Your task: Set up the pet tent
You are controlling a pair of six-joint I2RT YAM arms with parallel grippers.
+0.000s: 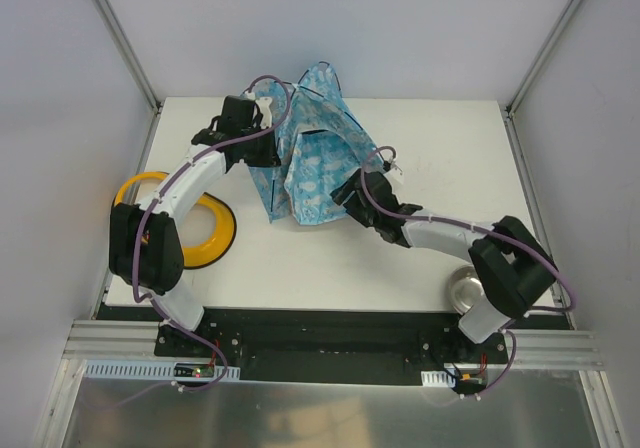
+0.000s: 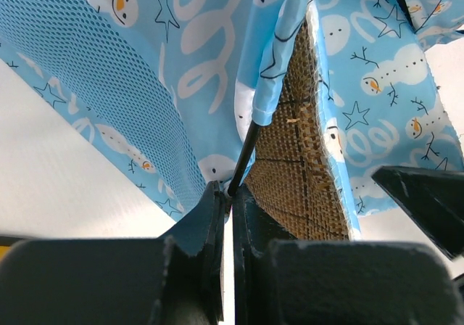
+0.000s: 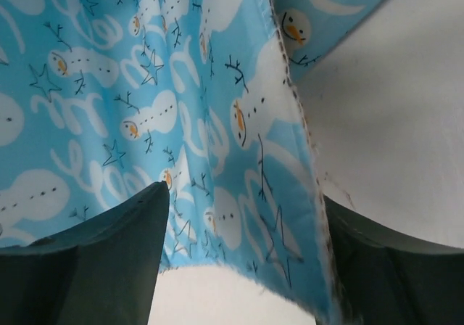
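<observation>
Overhead first: the pet tent (image 1: pixel 318 158) sits mid-table (image 1: pixel 330 268) toward the far edge, peak up, walls slack and creased. The left gripper (image 1: pixel 266 154) is in at its left flank and the right gripper (image 1: pixel 350 192) at its near right corner. A yellow double bowl (image 1: pixel 218 230) lies at the left edge, partly under the left arm. A metal bowl (image 1: pixel 464 288) sits near right, half hidden by the right arm. Both are well apart from the tent. Left wrist view: the left gripper (image 2: pixel 230 193) has its fingers pinched almost together on the bare end of a thin black pole (image 2: pixel 245 151), which runs up into a fabric sleeve (image 2: pixel 272 71). A mesh panel (image 2: pixel 101 71) lies left of it, brown woven backing (image 2: pixel 297 136) right. A dark shape at the right edge cannot be identified. Right wrist view: the right gripper (image 3: pixel 243 202) is spread wide with nothing clamped, and a printed hem of the tent hangs loose between the fingers above the white surface. Judgement: the step looks like seating the pole to tension the wall. Best to drive along the pole's own line, not sideways, or the thin rod may bow or slip the pinch. The right fingers would do well to close on the hem and anchor the base against the push. In the way: fabric bunching at the sleeve mouth, and the tent skating on the smooth top.
</observation>
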